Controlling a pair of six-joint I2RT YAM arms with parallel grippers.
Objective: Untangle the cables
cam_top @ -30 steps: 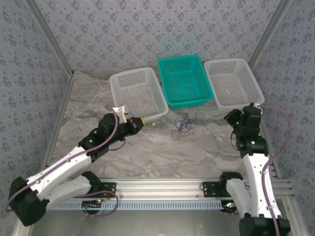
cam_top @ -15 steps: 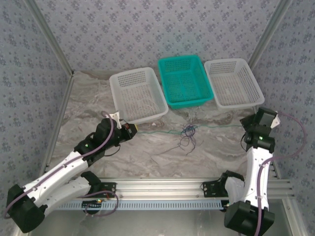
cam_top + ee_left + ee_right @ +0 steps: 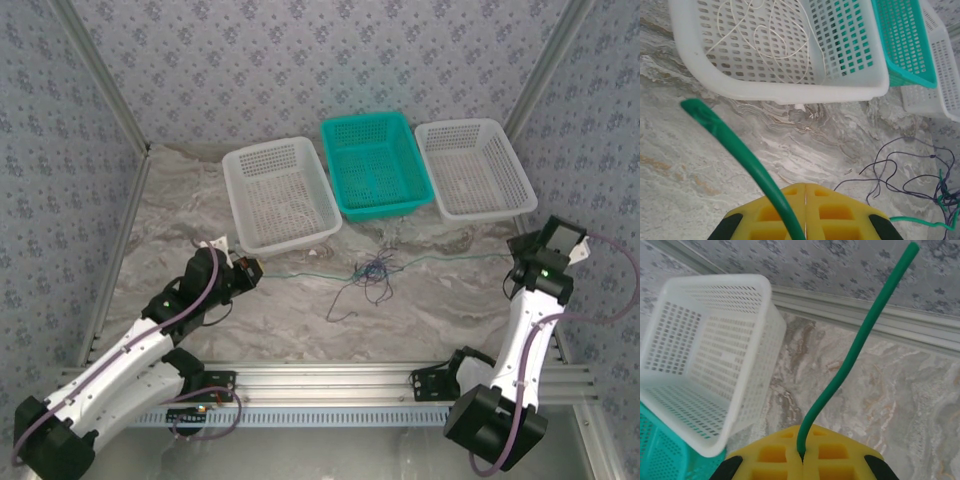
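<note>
The cables point(image 3: 375, 268) sit in a small knot on the table point(image 3: 180, 210), near the front of the teal basket point(image 3: 375, 165). The left gripper point(image 3: 805, 200) is pinched tight on one end of the green cable point(image 3: 740, 150). The right gripper point(image 3: 802, 445) pinches the other end. They hold it far apart, I think to pull it free of the dark wire point(image 3: 890, 165). A whitish cable point(image 3: 732, 31) lies in the left white basket point(image 3: 790, 92), likely sorted.

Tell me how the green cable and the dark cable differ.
The left gripper and right gripper pinch the green cable at both ends; nothing grips the dark cable. The green cable stretches across the table; the dark cable lies in loose loops. Both meet in the tangle.
</note>
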